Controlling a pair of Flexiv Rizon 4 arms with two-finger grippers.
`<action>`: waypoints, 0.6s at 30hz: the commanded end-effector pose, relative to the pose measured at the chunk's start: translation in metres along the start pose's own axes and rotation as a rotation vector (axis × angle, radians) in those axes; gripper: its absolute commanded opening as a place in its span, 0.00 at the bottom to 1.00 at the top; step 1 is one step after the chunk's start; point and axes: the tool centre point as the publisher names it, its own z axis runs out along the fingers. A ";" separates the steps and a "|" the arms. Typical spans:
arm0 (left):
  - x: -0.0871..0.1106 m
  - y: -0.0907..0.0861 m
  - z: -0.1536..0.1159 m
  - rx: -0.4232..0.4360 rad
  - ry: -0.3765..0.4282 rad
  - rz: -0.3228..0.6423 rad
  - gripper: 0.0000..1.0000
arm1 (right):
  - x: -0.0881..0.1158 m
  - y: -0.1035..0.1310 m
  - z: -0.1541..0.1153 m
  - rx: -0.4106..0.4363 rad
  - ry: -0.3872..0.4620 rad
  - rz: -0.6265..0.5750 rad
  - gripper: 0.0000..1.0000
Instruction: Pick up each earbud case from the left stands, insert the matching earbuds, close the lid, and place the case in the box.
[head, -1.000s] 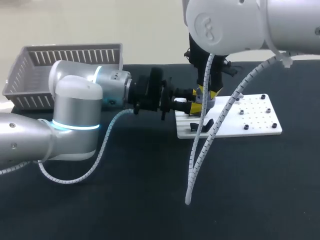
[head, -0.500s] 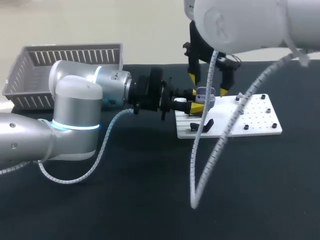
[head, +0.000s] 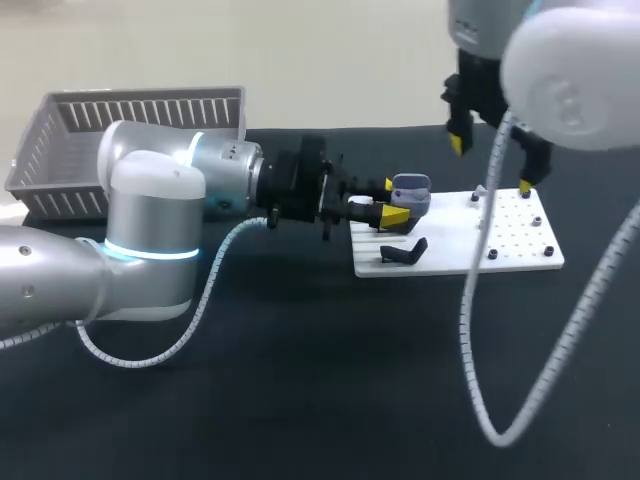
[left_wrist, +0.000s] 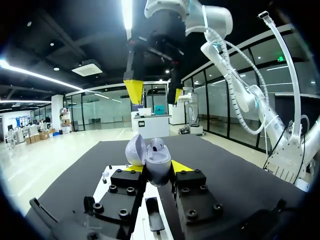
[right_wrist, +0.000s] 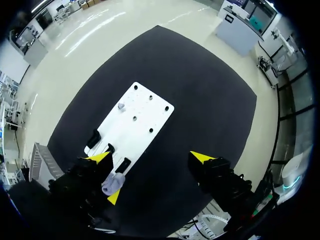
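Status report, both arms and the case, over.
Left jaws shut on case, lid open, over the plate's left end. Right jaws open, high above, clear. Right arm's cable hangs by the plate.

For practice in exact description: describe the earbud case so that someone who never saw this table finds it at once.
Start at the white board on the black table. At its end toward the grey basket, the left gripper holds the earbud case between its yellow tips. Unlike the black stands nearby, it is rounded, pale grey, lid open.

Bright, even overhead light; soft glare on right arm (head: 565, 85)
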 end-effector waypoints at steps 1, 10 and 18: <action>0.001 -0.001 0.000 -0.002 -0.002 0.003 0.00 | -0.017 -0.004 0.009 -0.066 0.014 0.009 1.00; 0.001 -0.001 0.000 -0.002 -0.002 0.003 0.00 | -0.040 0.007 0.023 -0.040 0.035 -0.032 1.00; 0.001 -0.001 0.000 -0.002 -0.002 0.003 0.00 | -0.061 0.022 0.051 0.014 0.017 -0.128 1.00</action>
